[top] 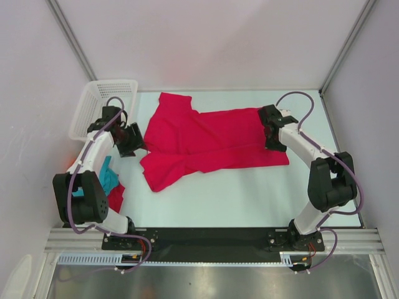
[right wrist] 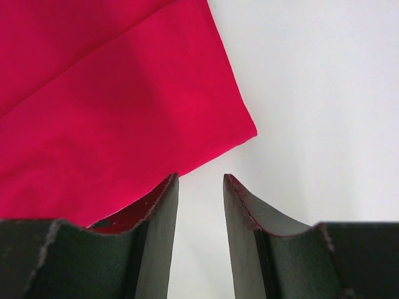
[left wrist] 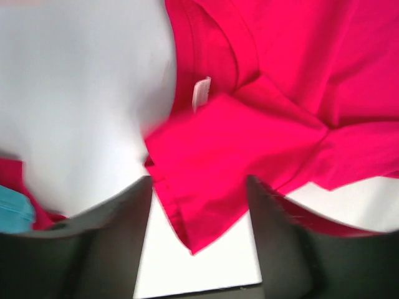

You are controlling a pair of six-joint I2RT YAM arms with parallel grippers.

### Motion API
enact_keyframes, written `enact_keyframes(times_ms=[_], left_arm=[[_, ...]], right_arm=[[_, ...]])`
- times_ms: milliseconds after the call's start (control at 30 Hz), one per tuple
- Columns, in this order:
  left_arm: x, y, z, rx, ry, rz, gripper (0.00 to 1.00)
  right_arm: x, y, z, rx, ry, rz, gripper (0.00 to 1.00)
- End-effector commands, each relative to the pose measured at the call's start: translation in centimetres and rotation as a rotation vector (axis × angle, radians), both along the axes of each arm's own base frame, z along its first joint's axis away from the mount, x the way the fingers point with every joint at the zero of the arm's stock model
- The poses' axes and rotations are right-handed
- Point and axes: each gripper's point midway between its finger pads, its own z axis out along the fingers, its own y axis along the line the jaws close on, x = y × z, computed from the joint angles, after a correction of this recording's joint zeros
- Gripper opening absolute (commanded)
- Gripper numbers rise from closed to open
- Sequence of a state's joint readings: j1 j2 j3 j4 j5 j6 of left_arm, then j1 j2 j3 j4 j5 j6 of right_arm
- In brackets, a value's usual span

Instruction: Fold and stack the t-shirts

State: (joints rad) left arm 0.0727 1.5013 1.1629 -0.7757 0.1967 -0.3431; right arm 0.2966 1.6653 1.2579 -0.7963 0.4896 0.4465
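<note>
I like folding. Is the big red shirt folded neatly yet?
Only partly: the large crimson cloth t-shirt lies doubled over, sleeves sticking out.

White walls point(top: 218, 37) are enclosing a pale tabletop point(top: 249, 199) under even light, a white mesh basket point(top: 93, 103) is sitting at its far left corner, and a metal rail point(top: 212, 239) is running along its near edge.

I see the crimson shirt point(top: 206, 140) lying flat across the middle of the counter point(top: 249, 199), rumpled and partly folded over itself, its length running from 9 to 3 o'clock. One sleeve pokes toward 11 o'clock and the straight hem sits at 3. A white neck label point(left wrist: 201, 93) shows by its collar. At 8 o'clock a teal shirt point(top: 110, 176) lies just beside a red shirt point(top: 116, 197), both partly hidden from me.
</note>
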Motion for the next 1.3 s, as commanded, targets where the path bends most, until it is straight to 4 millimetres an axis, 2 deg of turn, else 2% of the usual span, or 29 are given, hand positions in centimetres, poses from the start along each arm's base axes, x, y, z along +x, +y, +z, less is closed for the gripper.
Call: enact_keyframes(times_ms=[0, 67, 167, 367, 400, 467, 500, 567, 600, 700, 767, 1000, 1267], left_arm=[[-0.4, -0.5, 1.2, -0.028, -0.046, -0.029, 0.77], [-1.1, -0.5, 1.6, -0.022, -0.056, -0.031, 0.85], [-2.5, -1.0, 1.5, -0.042, -0.06, -0.037, 0.86], [-6.9, -2.7, -1.1, -0.101, -0.025, -0.047, 0.86], [-8.1, -3.3, -2.3, -0.115, 0.007, -0.044, 0.86], [-8.8, -4.0, -2.4, -0.128, -0.004, -0.048, 0.86], [-9.8, -5.2, -3.1, -0.141, 0.02, -0.067, 0.86], [-10.5, -6.3, -3.2, -0.143, 0.017, -0.091, 0.86], [-11.2, -7.6, -3.3, -0.155, 0.031, -0.113, 0.86], [-11.9, -9.1, -3.8, -0.161, 0.04, -0.128, 0.86], [-12.0, -9.4, -4.2, -0.16, 0.042, -0.126, 0.86], [-12.0, -9.5, -5.9, -0.121, 0.076, -0.117, 0.86], [-11.6, -9.0, -7.2, -0.029, 0.109, -0.118, 0.87]], right_arm=[[0.2, -0.6, 1.7, 0.006, -0.057, -0.014, 0.41], [0.1, -0.8, 1.3, 0.012, -0.053, -0.02, 0.41], [-0.1, -1.2, 0.4, 0.035, -0.039, -0.029, 0.43], [0.5, -2.5, -0.4, 0.105, -0.036, -0.076, 0.46], [0.7, -2.3, -0.6, 0.129, -0.036, -0.076, 0.47], [1.0, -2.3, -0.7, 0.139, -0.031, -0.083, 0.48], [1.1, -2.4, -0.8, 0.141, -0.03, -0.085, 0.48], [1.3, -2.3, -1.4, 0.146, -0.02, -0.087, 0.48], [1.4, -2.1, -1.6, 0.151, -0.016, -0.082, 0.48], [1.2, -2.1, -2.7, 0.152, 0.01, -0.088, 0.47], [1.1, -2.1, -3.2, 0.155, 0.017, -0.086, 0.48], [0.6, -2.5, -4.7, 0.131, 0.046, -0.089, 0.48], [0.3, -3.3, -5.2, 0.094, 0.065, -0.099, 0.48]])
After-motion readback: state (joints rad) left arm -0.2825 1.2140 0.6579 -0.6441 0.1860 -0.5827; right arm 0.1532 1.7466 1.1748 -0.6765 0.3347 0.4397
